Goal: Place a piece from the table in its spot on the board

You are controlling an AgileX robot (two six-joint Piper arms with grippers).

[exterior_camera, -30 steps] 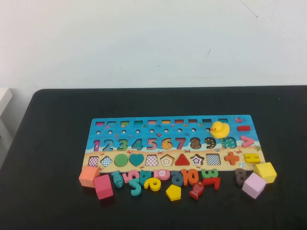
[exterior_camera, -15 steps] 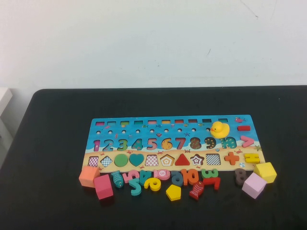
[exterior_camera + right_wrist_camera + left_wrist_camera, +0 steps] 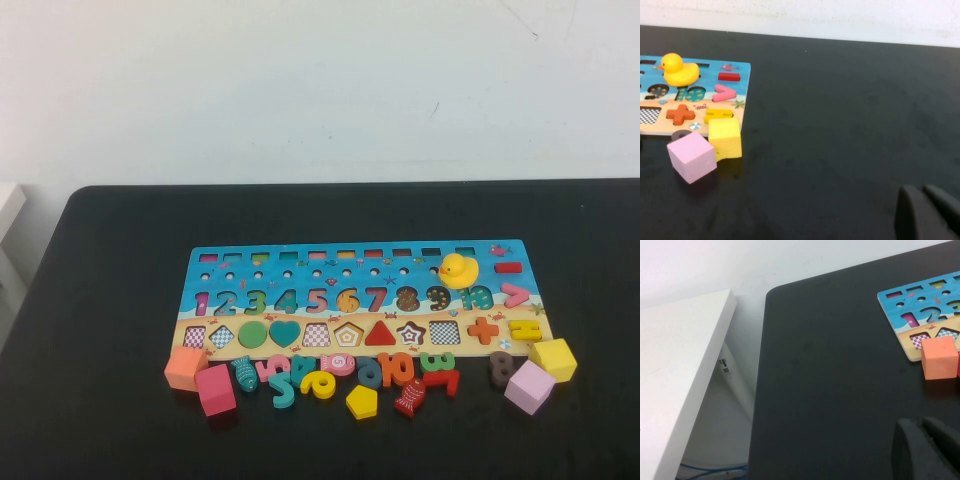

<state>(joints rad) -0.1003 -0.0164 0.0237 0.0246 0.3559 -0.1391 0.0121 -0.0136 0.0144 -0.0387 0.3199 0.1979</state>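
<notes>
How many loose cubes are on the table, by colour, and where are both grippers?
Orange cube: 1
Magenta cube: 1
Yellow cube: 1
Lilac cube: 1
Total: 4
Left gripper: shut, over bare table beyond the board's left end.
Right gripper: shut, over bare table beyond its right end.

High view: raised, facing down across the tabletop (image 3: 110, 300) at the whole board (image 3: 360, 290).
Left wrist view: low, just behind its jaws, facing the board's (image 3: 920, 315) end.
Right wrist view: low, behind its jaws.
Shared: board.
</notes>
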